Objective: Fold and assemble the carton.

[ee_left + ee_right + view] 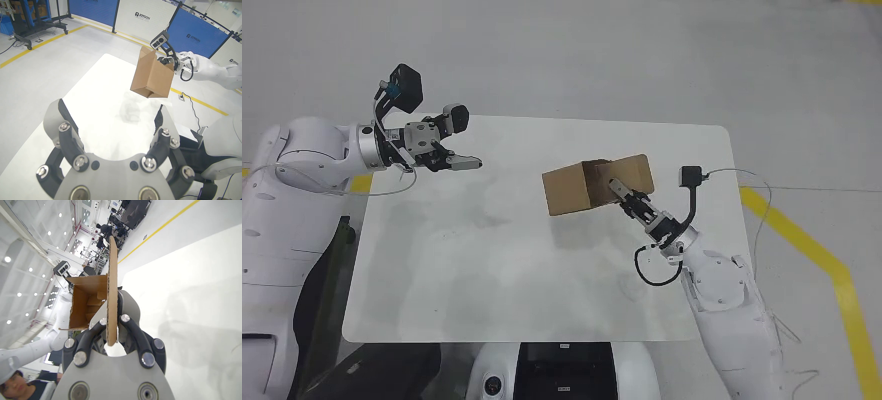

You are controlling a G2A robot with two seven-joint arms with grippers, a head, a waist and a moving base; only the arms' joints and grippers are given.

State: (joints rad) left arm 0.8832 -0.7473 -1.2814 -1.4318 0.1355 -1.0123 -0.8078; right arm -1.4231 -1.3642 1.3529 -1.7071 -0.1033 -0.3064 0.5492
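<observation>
A brown cardboard carton (582, 187) hangs in the air over the right part of the white table (492, 270). My right gripper (617, 190) is shut on one upright side flap of the carton (112, 291), with the open box mouth (85, 302) beside it and folded inner flaps showing inside. From the left wrist view the carton (153, 75) appears tilted, its folded bottom facing down. My left gripper (460, 140) stands open with nothing between its fingers (110, 109), above the table's far left corner, well apart from the carton.
The table's edges are rounded. Yellow floor lines (812, 250) run past the table's right side. A cable (194, 111) lies on the floor beyond the table.
</observation>
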